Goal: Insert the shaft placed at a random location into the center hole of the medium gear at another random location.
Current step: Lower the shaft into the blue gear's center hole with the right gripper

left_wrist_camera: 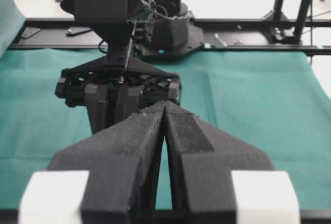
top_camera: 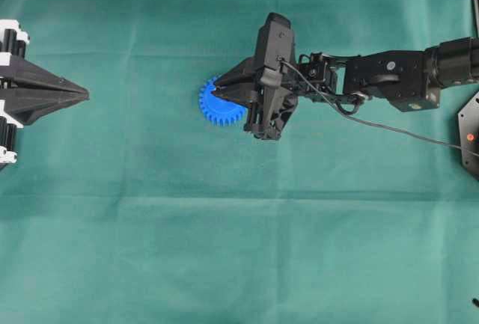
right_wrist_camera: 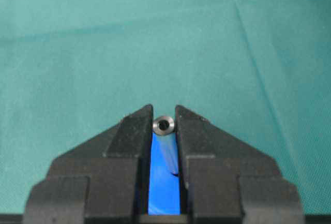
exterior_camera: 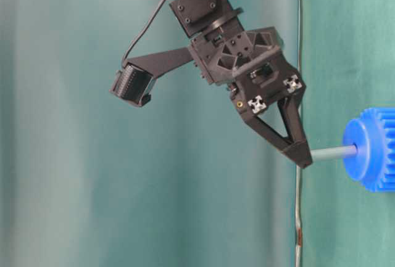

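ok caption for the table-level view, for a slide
Right gripper holds the shaft with its far end at the medium gear.

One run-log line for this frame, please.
right end effector: shut on shaft | shaft tip at medium gear hub | left end effector: shut, idle

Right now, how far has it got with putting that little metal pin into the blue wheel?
Done: the right hand has picked up the shaft and brought it to the medium gear. In hand: the shaft's far end meets the gear's hub in the table-level view; how deep it sits is unclear. Left: seating it fully and letting go. The left hand waits apart, shut.
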Controlling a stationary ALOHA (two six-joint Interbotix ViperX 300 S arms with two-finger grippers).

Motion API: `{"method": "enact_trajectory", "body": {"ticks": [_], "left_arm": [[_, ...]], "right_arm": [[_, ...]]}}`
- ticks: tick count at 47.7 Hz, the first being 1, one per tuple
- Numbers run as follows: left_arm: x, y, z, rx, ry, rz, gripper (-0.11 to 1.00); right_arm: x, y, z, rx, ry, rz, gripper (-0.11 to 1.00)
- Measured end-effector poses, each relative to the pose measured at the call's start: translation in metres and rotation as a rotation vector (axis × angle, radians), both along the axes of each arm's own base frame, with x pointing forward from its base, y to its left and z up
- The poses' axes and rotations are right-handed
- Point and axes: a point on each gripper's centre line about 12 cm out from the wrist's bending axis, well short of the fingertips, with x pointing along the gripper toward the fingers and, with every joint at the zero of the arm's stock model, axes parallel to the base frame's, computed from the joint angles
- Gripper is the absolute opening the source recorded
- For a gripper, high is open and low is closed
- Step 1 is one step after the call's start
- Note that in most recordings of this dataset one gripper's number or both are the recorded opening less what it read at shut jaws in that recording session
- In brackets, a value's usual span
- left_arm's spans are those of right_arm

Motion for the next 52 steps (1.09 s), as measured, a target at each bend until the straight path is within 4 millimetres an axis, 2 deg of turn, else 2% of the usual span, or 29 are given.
{"method": "enact_trajectory", "body": {"ticks": [16,33,44,52], "left_arm": [[0.0,0.0,-0.001,-0.002,0.002,0.0,0.0],[0.0,0.0,0.0,-0.002,0.0,0.0,0.0],[0.0,0.0,0.0,-0.002,0.0,0.0,0.0],[0.0,0.0,0.0,-0.003,0.0,0.0,0.0]], "right_arm": [[-0.005,0.0,0.017,-0.005,-0.038,-0.001,0.13],[-0.006,-0.001,0.016,0.001,-0.034,-0.007,0.13],[-0.004,-0.003,-0.001,0.014,-0.009,-0.024,0.13],[-0.004,-0.003,-0.006,0.02,0.001,-0.029,0.13]]}}
